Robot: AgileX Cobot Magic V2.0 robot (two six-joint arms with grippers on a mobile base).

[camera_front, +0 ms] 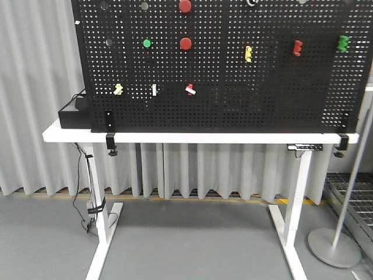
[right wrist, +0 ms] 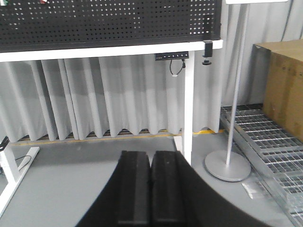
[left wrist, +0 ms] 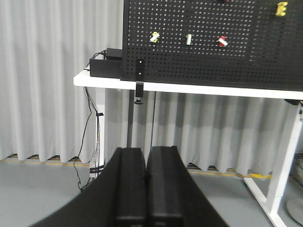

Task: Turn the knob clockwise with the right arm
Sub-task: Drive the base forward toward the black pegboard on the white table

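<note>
No text, number, brand or sign can be read in any view. The control panel point(right wrist: 172, 56) fixed under the table edge, up ahead of the right gripper point(right wrist: 150, 158) and slightly to its right, is shown too small for any marking on it to be made out.

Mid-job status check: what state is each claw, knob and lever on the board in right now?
Left claw: shut, empty.
Right claw: shut, empty, not at any knob.
Yellow knob: no claw on it; angle too small to read.
Red knob: no claw on it.
Green knob: no claw on it.
Yellow lever: tilted.
Middle lever: upright.
Red lever: tilted.
</note>
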